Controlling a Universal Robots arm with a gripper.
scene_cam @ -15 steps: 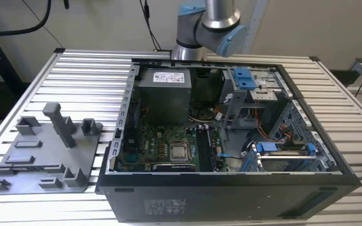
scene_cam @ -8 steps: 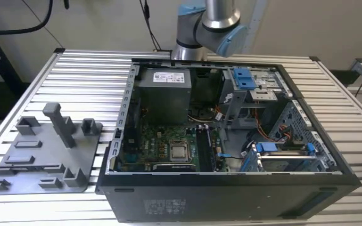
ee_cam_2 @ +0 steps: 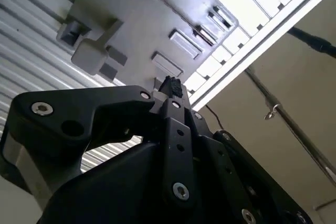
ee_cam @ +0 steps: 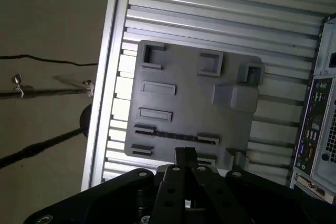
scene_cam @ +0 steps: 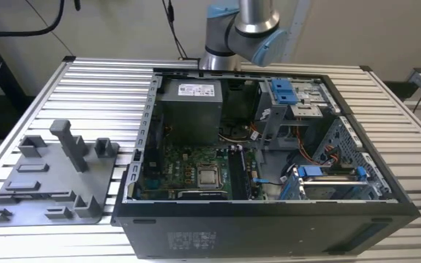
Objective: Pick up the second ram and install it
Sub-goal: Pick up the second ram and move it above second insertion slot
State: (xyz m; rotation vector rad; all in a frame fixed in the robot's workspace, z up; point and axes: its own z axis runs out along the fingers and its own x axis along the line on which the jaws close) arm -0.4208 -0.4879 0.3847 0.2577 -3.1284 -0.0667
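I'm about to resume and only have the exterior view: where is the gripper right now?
Observer: The gripper hangs over the grey tray, beside the case, not inside it.
Operator: Is it holding anything?
Observer: No. In both wrist views it looks shut, with nothing between its tips.
Operator: Where's the ram, then?
Observer: The ram seems to be the thin dark strip on edge between two holders on the tray, close to the gripper.
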